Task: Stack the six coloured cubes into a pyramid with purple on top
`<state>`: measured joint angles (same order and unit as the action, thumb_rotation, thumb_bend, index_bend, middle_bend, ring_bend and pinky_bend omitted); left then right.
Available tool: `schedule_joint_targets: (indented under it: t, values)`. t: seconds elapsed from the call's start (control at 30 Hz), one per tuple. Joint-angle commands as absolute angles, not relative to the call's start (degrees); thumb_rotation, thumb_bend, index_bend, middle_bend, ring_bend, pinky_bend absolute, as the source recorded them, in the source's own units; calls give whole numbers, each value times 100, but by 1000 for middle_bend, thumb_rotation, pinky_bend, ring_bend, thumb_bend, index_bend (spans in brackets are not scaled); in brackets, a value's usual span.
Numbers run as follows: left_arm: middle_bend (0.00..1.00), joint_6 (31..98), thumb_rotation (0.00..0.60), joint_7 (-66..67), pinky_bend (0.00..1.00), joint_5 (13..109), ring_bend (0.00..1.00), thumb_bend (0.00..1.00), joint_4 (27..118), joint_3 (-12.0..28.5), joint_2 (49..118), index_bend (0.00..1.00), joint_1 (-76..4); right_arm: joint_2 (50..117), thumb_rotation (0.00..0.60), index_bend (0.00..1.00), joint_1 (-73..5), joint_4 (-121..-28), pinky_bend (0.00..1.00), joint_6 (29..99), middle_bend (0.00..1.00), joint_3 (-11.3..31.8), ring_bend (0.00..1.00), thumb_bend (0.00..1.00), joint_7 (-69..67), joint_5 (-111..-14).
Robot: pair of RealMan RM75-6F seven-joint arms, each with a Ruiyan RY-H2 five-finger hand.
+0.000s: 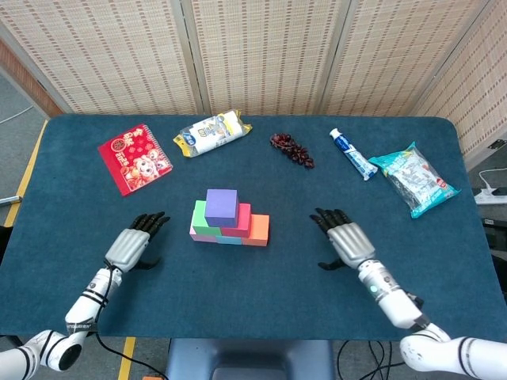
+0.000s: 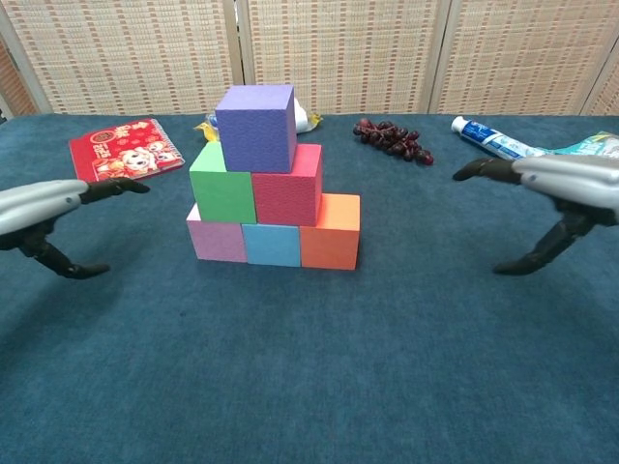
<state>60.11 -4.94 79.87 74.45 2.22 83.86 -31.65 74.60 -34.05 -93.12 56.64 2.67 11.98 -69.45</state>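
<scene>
- At table centre stands the pyramid: pink cube (image 2: 218,239), blue cube (image 2: 272,244) and orange cube (image 2: 330,230) in the bottom row, green cube (image 2: 222,183) and red cube (image 2: 288,185) above, purple cube (image 2: 256,127) on top.
- Left hand (image 1: 130,245) lies flat, fingers spread, holding nothing, well left of the stack.
- Right hand (image 1: 347,240) does likewise, well right.

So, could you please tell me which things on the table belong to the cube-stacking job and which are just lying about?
Job:
purple foam cube
green cube
red cube
pink cube
light blue cube
orange cube

Lying about:
red picture booklet
yellow-edged snack packet
dark grapes
toothpaste tube
teal wrapped packet
</scene>
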Motion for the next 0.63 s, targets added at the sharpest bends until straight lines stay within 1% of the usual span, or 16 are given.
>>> schedule_joint_targets:
  t: [0.03, 0.17, 0.33, 0.47, 0.63]
  values:
    - [0, 6634, 600, -286, 0, 7894, 0, 320, 7902, 238, 7897, 3, -2730, 6773, 596, 0, -2880, -9557, 0, 6381, 0, 102, 0, 283, 652, -7523]
    - [0, 7388, 600, -159, 0, 7800, 0, 320, 8383, 263, 7415, 19, -2216, 6358, 600, 0, -2332, -9423, 0, 7229, 0, -56, 0, 288, 95, -8084]
    - [0, 8160, 600, 63, 0, 7820, 0, 321, 8808, 191, 7008, 31, -1649, 6042, 600, 0, -1743, -9137, 0, 8046, 0, -285, 0, 288, -666, -8652]
    - [0, 8564, 600, 163, 0, 7966, 0, 321, 9124, 51, 6793, 35, -1297, 5997, 600, 0, -1328, -8946, 0, 8598, 0, -381, 0, 288, -886, -8870]
    - [0, 8806, 600, 232, 0, 8153, 0, 320, 9430, -139, 6649, 36, -983, 6017, 600, 0, -975, -8819, 0, 8946, 0, -452, 0, 288, -1000, -8995]
